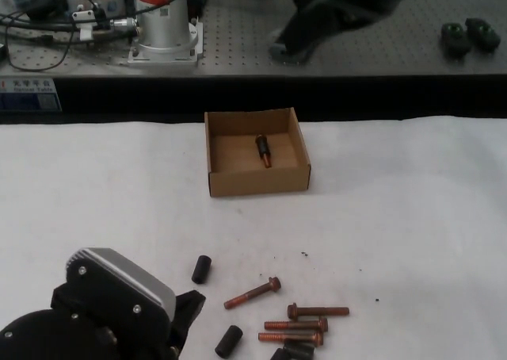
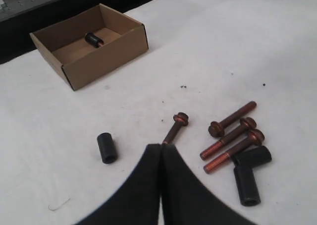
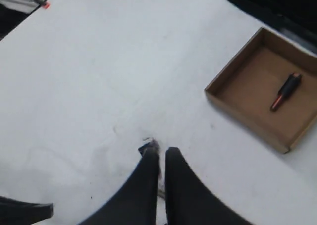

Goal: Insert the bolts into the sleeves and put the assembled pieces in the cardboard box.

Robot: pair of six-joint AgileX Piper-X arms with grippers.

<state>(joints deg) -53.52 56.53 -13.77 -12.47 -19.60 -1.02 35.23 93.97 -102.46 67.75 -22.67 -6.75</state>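
A cardboard box stands mid-table on the white cloth, with one bolt-in-sleeve piece lying inside it. Near the front lie several copper bolts, one alone and three bunched. Black sleeves lie around them. My left gripper sits at the front left, shut and empty. In the left wrist view its tips hover just short of the lone bolt, with a sleeve beside it and two more sleeves by the bunched bolts. My right gripper hangs shut high over the table, away from the box.
Behind the cloth runs a perforated metal bench with a metal post base, cables and two small black parts. The dark shape seen against the bench behind the box is my right gripper. White cloth stretches to the right of the box and bolts.
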